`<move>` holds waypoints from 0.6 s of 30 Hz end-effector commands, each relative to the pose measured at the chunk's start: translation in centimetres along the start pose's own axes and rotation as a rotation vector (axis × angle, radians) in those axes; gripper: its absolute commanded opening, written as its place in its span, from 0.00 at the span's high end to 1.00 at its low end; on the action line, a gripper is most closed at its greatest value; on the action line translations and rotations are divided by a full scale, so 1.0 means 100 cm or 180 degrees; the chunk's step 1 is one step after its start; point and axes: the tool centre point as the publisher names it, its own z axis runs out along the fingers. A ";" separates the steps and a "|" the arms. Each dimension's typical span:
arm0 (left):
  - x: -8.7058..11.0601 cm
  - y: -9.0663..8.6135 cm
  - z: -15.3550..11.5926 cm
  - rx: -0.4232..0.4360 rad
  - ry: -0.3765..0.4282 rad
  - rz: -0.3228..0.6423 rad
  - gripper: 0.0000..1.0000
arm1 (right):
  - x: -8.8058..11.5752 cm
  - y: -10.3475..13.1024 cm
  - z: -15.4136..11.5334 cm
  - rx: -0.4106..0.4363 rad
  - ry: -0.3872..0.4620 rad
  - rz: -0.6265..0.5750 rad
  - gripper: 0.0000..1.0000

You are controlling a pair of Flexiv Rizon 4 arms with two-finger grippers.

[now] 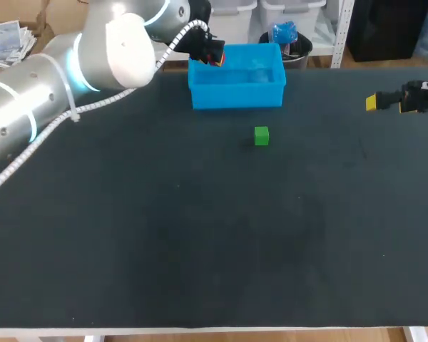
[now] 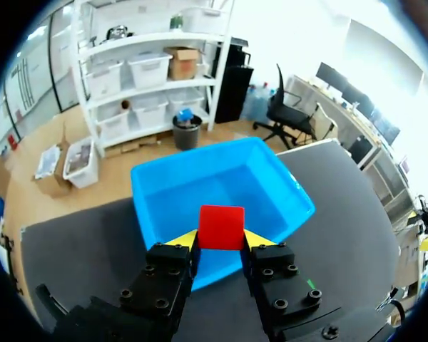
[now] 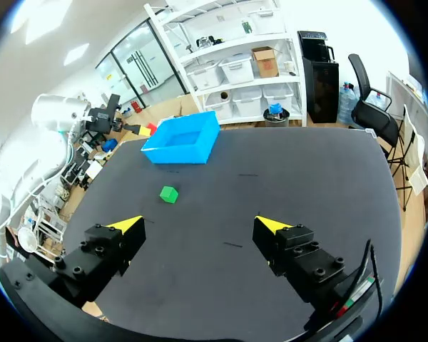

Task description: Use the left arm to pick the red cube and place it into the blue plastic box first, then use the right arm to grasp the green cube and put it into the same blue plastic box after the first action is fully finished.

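Gripping red cube [image 2: 222, 226], L hand [image 2: 221, 239] hangs over blue box [image 2: 164, 206] rim; R hand [image 3: 200, 224] open.

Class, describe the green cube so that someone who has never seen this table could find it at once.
Start with the dark table and find the blue plastic box at its far edge. Just in front of the box, not touching it, sits the green cube. It is the only green thing there; the red cube is held up at the box.
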 end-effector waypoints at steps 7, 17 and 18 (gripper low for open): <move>-0.009 0.010 0.042 0.0018 0.0157 -0.0054 1.00 | 0.000 0.000 0.000 -0.0005 -0.0001 -0.0002 0.00; -0.005 0.013 0.056 -0.0001 0.0225 -0.0080 1.00 | 0.000 0.000 0.000 -0.0005 -0.0001 -0.0002 0.00; -0.005 0.013 0.057 -0.0003 0.0229 -0.0082 1.00 | 0.000 0.000 0.000 -0.0005 -0.0001 -0.0002 0.00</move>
